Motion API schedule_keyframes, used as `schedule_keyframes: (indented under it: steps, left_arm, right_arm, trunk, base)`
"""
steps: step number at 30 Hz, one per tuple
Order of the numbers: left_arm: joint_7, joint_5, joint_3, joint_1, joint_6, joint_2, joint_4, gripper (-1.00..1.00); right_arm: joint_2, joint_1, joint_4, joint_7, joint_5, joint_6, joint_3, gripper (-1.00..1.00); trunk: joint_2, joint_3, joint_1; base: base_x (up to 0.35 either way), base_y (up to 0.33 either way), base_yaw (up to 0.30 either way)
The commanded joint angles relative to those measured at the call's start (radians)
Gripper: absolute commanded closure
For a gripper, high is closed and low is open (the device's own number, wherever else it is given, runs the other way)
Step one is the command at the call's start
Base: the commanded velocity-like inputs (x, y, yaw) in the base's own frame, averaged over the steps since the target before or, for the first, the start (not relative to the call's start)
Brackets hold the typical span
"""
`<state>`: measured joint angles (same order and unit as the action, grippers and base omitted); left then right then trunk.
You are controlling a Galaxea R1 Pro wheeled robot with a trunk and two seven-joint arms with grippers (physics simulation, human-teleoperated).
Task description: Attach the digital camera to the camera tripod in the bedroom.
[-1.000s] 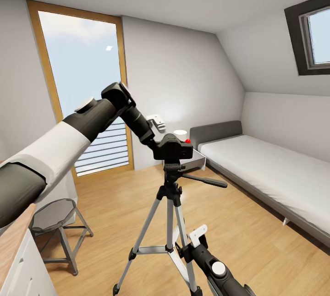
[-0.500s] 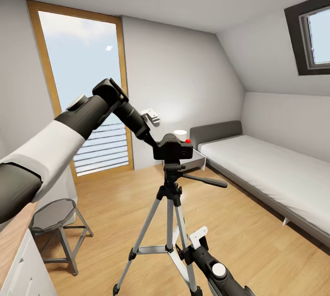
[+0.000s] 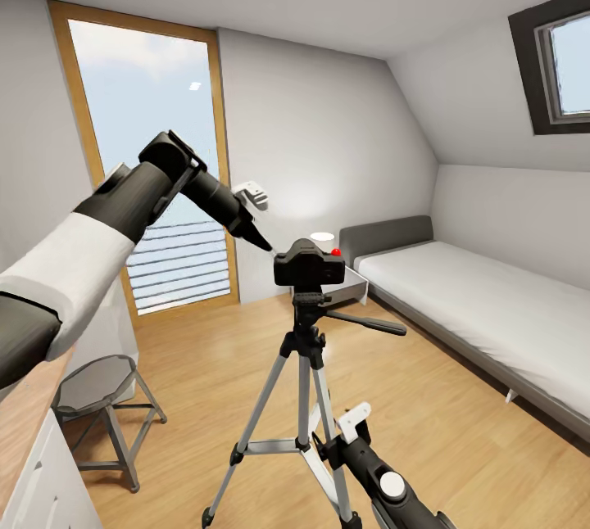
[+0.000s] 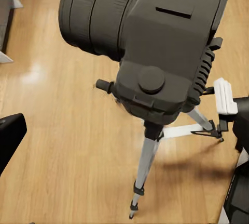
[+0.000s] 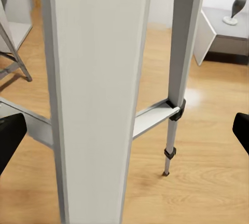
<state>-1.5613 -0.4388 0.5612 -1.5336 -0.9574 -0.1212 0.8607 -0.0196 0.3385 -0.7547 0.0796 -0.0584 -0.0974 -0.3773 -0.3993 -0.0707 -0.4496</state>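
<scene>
Beside the grey bed (image 3: pixel 483 308), digital camera (image 3: pixel 309 265) atop camera tripod (image 3: pixel 305 398).

This is a bedroom under a roof, in a home. A low grey bed (image 3: pixel 483 308) with a pale mattress lies along the wall beneath a sloped white ceiling (image 3: pixel 492 62) with a dark-framed skylight (image 3: pixel 557 62). A tall wood-framed glass door (image 3: pixel 147 160) meets a light wood plank floor (image 3: pixel 213 382), and a round grey metal stool (image 3: pixel 102 406) stands near it.
</scene>
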Motion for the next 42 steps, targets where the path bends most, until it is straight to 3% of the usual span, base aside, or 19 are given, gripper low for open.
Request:
schedule_keyframes:
  steps: [1,11,18,26,33,34,42]
  left_arm:
    - [-0.009,-0.009,-0.014,0.0,-0.011,-0.012,0.005,-1.0]
    - [-0.009,-0.009,-0.072,0.0,-0.013,-0.052,0.009,-1.0]
    - [-0.009,-0.009,-0.092,0.0,-0.014,-0.074,0.005,-1.0]
    - [-0.009,-0.009,-0.112,0.0,-0.015,-0.09,0.002,-1.0]
    - [0.034,-0.009,-0.15,0.0,-0.015,-0.096,-0.016,-1.0]
    - [0.054,-0.009,-0.181,0.0,-0.015,-0.097,-0.04,-1.0]
    - [0.103,-0.009,-0.279,0.0,-0.015,-0.098,-0.101,-1.0]
  right_arm:
    - [0.0,0.001,0.004,0.002,-0.006,-0.007,0.001,-1.0]
    - [0.0,-0.002,0.022,0.005,-0.006,-0.044,-0.001,-1.0]
    - [0.0,-0.008,0.024,0.007,-0.006,-0.085,-0.001,-1.0]
    - [0.0,-0.028,0.025,0.008,-0.005,-0.118,-0.002,-1.0]
    - [0.001,-0.05,0.026,0.008,-0.005,-0.181,-0.002,-1.0]
    - [0.002,-0.069,0.025,0.008,-0.005,-0.208,-0.002,-1.0]
    - [0.005,-0.108,0.025,0.008,-0.005,-0.27,-0.002,-1.0]
  trunk:
    - [-0.001,0.0,0.0]
    - [-0.001,0.0,0.0]
    - [-0.001,0.0,0.0]
    - [-0.001,0.0,0.0]
    - [-0.001,0.0,0.0]
    - [-0.001,0.0,0.0]
    - [-0.001,0.0,0.0]
  base:
    - [0.0,0.0,0.0]
    - [0.0,0.0,0.0]
    - [0.0,0.0,0.0]
    - [0.0,0.0,0.0]
    - [0.0,0.0,0.0]
    - [0.0,0.0,0.0]
    - [0.0,0.0,0.0]
